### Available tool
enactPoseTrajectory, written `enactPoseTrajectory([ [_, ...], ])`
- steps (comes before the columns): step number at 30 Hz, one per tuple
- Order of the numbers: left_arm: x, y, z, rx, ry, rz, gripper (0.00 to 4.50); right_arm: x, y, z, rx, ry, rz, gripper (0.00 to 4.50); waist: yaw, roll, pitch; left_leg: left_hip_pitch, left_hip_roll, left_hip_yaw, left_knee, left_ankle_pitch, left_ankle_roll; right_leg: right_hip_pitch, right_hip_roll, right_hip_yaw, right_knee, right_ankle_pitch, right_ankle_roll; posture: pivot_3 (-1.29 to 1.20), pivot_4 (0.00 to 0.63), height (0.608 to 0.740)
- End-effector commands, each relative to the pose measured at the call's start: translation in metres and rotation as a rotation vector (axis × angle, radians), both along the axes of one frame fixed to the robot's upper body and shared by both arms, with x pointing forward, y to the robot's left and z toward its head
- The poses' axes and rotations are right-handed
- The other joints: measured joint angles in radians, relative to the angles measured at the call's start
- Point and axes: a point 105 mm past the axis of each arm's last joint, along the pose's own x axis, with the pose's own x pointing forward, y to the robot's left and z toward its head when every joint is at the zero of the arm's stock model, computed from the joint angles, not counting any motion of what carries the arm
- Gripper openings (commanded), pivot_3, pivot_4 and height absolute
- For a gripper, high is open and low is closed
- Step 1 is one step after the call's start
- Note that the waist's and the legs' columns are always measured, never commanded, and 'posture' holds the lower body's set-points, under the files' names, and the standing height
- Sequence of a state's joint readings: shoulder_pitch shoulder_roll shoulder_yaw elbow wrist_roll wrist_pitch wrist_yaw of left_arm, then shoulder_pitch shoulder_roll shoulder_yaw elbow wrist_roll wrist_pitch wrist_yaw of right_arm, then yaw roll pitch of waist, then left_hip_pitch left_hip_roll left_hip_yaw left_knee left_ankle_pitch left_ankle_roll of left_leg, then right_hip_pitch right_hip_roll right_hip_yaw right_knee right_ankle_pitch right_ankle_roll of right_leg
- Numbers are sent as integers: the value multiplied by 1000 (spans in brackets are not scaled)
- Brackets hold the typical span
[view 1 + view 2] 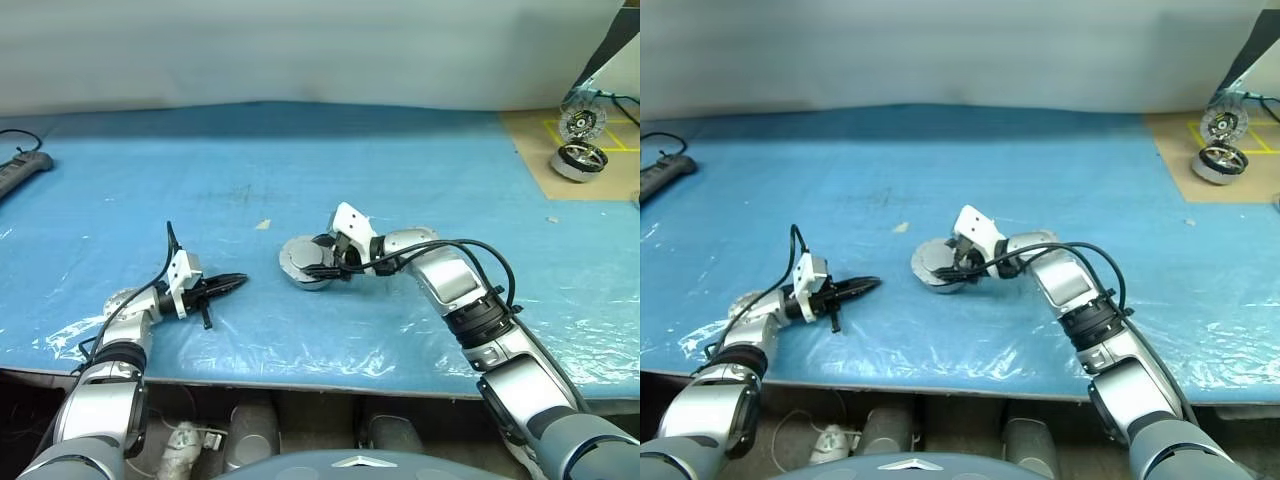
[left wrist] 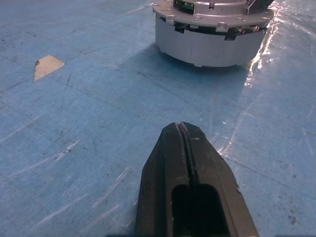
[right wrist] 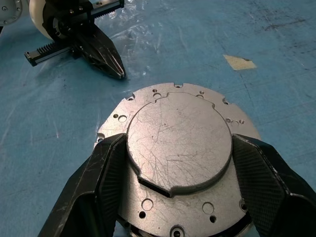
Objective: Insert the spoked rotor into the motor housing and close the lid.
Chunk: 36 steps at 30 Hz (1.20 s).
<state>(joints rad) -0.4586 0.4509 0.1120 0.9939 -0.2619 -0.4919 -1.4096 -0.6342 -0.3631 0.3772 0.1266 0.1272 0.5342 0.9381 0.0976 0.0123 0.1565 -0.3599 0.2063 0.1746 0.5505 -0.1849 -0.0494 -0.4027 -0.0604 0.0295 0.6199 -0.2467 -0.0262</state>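
Note:
The motor housing point(image 1: 305, 270) stands on the blue table mat near the middle; its silver wall point(image 2: 207, 44) also shows in the left wrist view. On top of it lies the lid point(image 3: 177, 133), plain grey cap face up, over a flange with holes. My right gripper point(image 3: 180, 143) reaches in from the right, one finger on each side of the lid's raised cap, shut on it. My left gripper point(image 1: 232, 283) lies low over the mat to the left of the housing, shut and empty, pointing at the housing with a gap between. The spoked rotor is hidden.
Two round motor parts point(image 1: 580, 140) sit on a cardboard sheet point(image 1: 540, 165) at the far right. A power strip point(image 1: 22, 168) lies far left, and a tape scrap point(image 1: 262, 224) behind the housing.

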Motion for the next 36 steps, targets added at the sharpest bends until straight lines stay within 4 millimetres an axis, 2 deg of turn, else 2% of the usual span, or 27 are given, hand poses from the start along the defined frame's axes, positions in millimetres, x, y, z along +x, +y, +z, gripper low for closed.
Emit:
enactPoseTrajectory([
  [1, -4, -22, -2, -13, 30, -53, 0, 4, 2, 16, 24, -48, 13, 2983, 0, 0, 0, -2, 0, 0, 1, 0, 0, -1, 0, -1, 0, 0, 0, 0, 150, 740],
  [7, -1, -40, 18, -23, 12, -65, 0, 4, 3, 16, 29, -42, 17, 2983, -4, -11, 6, -10, 0, 0, 4, 2, 2, -5, 1, -3, -1, 0, 1, 0, 150, 740],
  [15, -6, -52, 45, -19, 5, -62, 0, 4, 2, 11, 18, -36, 13, 2983, -8, -15, 9, -11, 1, 0, 3, 2, 2, -7, 4, -4, -1, 1, 4, 0, 150, 740],
  [19, -16, -47, 52, 0, 4, -45, 0, 6, 2, 10, 16, -38, 4, 2983, -15, -16, 10, -11, 1, 0, 3, 2, 2, -7, 4, -4, -1, 0, 2, 0, 150, 740],
  [21, -32, -33, 51, 20, 10, -34, 0, 5, 1, 8, 9, -36, 5, 2983, -25, -16, 10, -11, 1, 0, 3, 2, 2, -7, 4, -4, -1, 0, 1, 0, 150, 740],
  [23, -39, -20, 53, 37, 18, -14, 0, 4, 1, 7, 12, -30, 10, 2983, -30, -17, 10, -11, 1, 0, 2, 2, 2, -7, 5, -4, -2, 0, 1, 0, 150, 740],
  [28, -35, -5, 59, 59, 10, 23, 0, 4, 0, 7, 9, -32, 9, 2983, -26, -17, 10, -10, 2, 0, 3, 2, 2, -6, 5, -5, -2, -1, 0, 0, 150, 740],
  [36, -17, -14, 73, 15, -5, 53, 0, 5, 6, 18, 67, -18, 11, 2983, -29, -17, 10, -10, 2, 0, 4, 2, 2, -5, 5, -4, -1, -1, 0, 0, 150, 740],
])
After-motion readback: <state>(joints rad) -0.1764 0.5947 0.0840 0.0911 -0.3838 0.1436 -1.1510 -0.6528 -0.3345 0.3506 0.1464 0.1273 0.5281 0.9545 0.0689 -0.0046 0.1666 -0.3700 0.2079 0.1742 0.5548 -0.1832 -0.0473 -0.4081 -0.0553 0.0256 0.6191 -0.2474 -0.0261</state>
